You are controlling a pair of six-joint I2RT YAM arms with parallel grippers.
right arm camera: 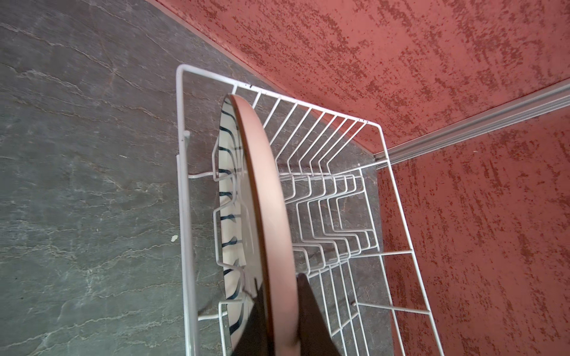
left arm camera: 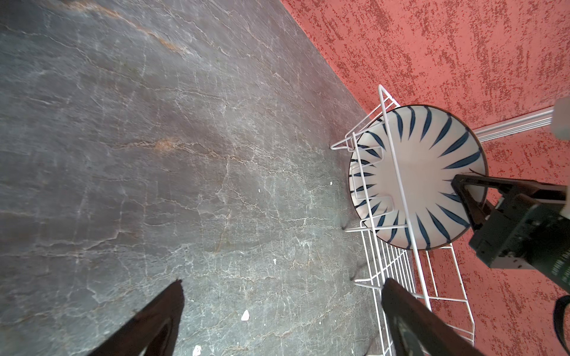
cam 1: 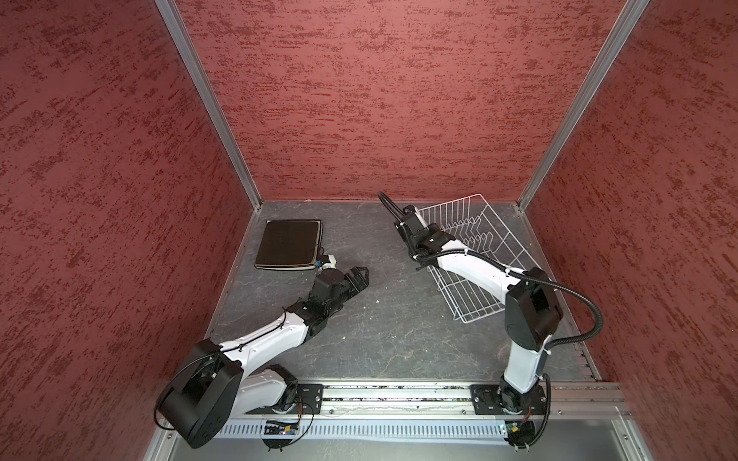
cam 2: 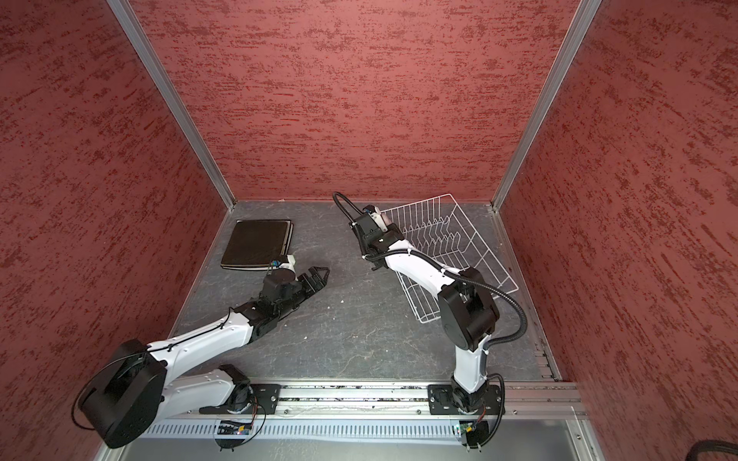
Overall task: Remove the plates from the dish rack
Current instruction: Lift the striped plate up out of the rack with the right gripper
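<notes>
Round white plate (left arm camera: 416, 175) with dark blue radial streaks, upright on edge in white wire rack (right arm camera: 184, 185), right gripper (left arm camera: 461, 185) clamped on its rim, left gripper (cam 1: 361, 275) spread wide and empty

Right wrist view: the round plate (right arm camera: 262, 197) runs off the picture's edge. My right gripper (right arm camera: 282, 311) is two dark, blurred shapes on either side of its rim, bases cut off.

Both top views: my right wrist covers those fingers, and I cannot make out the plate there. My forearm hides the middle of the dish rack (cam 1: 508, 232).

Far left: on the stack of plates (cam 1: 289, 244), only the black top one is plain. Edges peek out beneath it, count not legible.

Left wrist view: my left gripper (left arm camera: 283, 281) is cut by the picture's edge. One right finger is hidden behind the plate.
</notes>
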